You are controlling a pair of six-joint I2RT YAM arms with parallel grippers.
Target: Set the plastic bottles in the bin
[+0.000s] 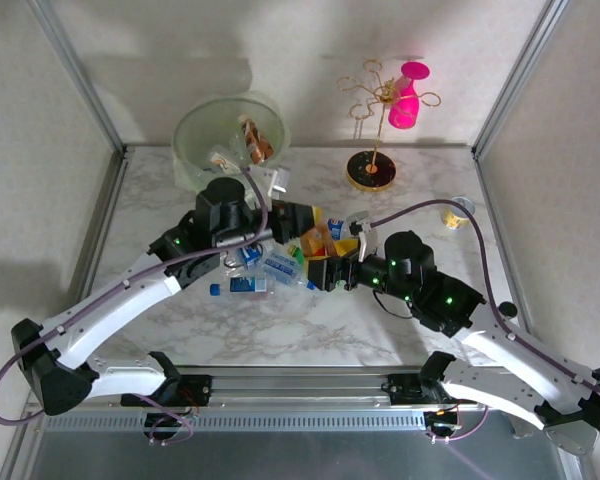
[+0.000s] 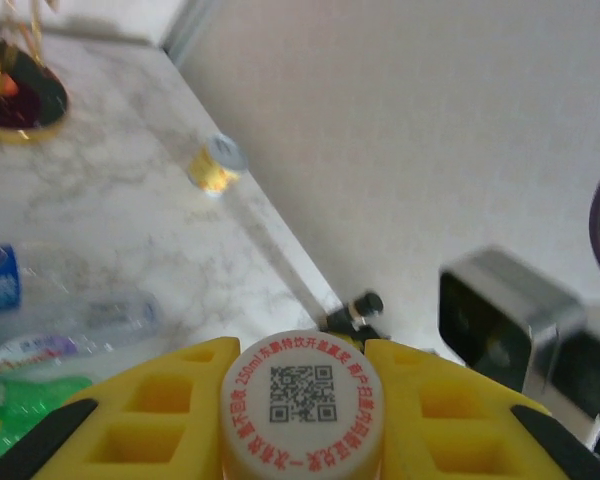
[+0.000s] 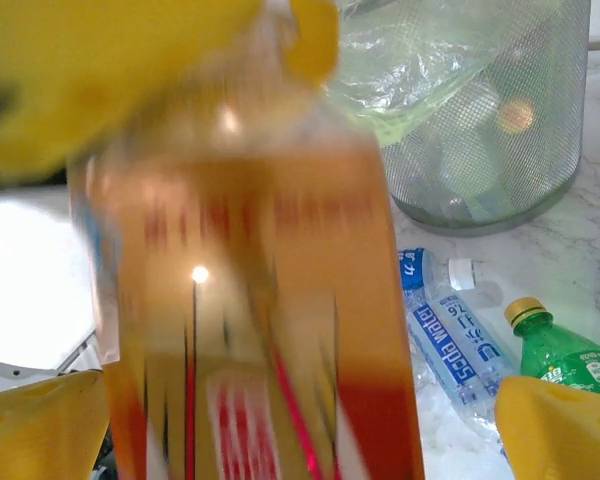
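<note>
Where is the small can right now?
In the top view the can sits alone near the far right edge of the table, to the right of the wire stand and well clear of the bottles.

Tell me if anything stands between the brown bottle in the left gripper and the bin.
Nothing visible does. The left gripper holds the brown bottle by its top. The bin stands open beyond it, loose bottles lie flat below, and the gold stand is off to one side.
</note>
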